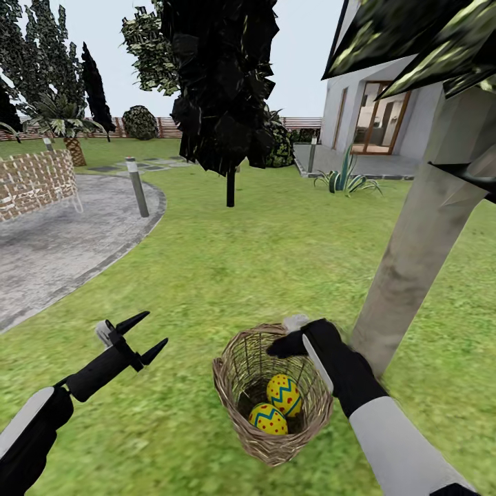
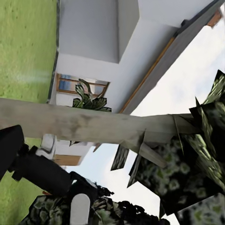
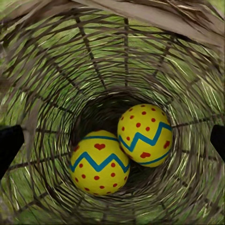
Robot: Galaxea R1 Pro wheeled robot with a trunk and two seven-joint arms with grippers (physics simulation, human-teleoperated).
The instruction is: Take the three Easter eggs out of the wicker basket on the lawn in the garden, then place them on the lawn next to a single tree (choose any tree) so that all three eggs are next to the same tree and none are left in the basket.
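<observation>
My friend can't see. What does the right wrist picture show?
Two yellow Easter eggs with red dots and blue zigzag bands lie touching at the bottom of a brown wicker basket, seen from straight above. Green grass shows through the weave, and the black tips of the gripper's fingers frame both sides.

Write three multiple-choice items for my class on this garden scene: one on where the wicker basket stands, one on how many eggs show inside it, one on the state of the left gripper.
1. Where is the wicker basket?
A. on the grey patio
B. on the lawn beside the pale tree trunk
C. on the house step

2. How many Easter eggs show inside it?
A. none
B. two
C. four

3. The left gripper is:
A. open and holding nothing
B. shut on an egg
C. gripping the basket rim

Key: 1 B, grass surrounds the basket at the trunk's foot. 2 B, the right wrist view shows two. 3 A, its fingers stand apart over grass.
</observation>
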